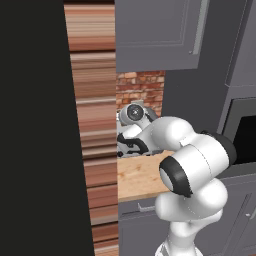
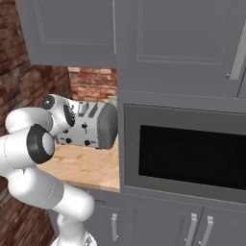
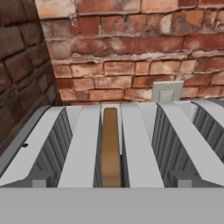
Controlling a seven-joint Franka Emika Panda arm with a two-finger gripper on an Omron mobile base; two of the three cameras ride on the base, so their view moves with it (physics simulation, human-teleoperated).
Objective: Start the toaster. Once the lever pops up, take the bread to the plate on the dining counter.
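done: nothing yet, it seems | bread [image 3: 110,148] sits down in toaster [image 2: 91,126] slot | end effector: spread wide, holding nothing | left: start toaster, carry bread

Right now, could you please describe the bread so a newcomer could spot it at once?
Find the silver toaster on the wooden counter, against the brick wall. In the hand view, one of its top slots holds the bread, a thin brown slice standing on edge; the neighbouring slots look empty.
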